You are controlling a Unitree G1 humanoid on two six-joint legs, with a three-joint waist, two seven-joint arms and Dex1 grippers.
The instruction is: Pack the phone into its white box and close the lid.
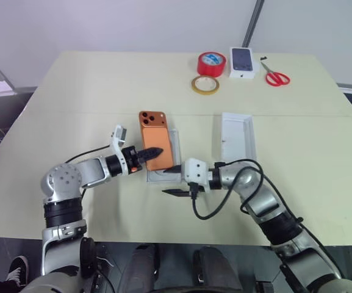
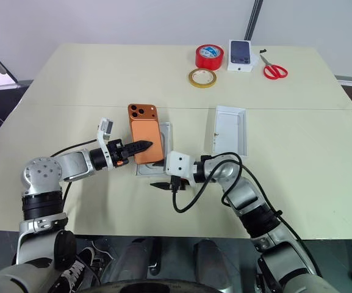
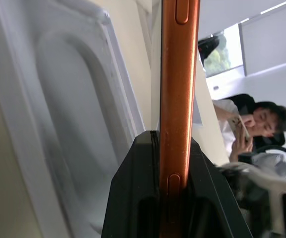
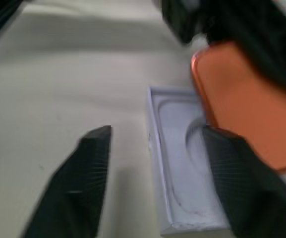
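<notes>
From the head view I see the phone (image 1: 154, 138) covering most of the box (image 1: 174, 141), so only its right wall and near end show. The phone's long axis runs 12 to 6, camera block at 12, back up. My left gripper (image 1: 151, 152) is clamped on the phone's left long side. The lid (image 1: 238, 135) lies at 3 o'clock, apart. In the left wrist view the phone is edge-on between the fingers (image 3: 133, 198). In the right wrist view my right gripper (image 4: 157, 148) stands spread, blurred, holding nothing.
</notes>
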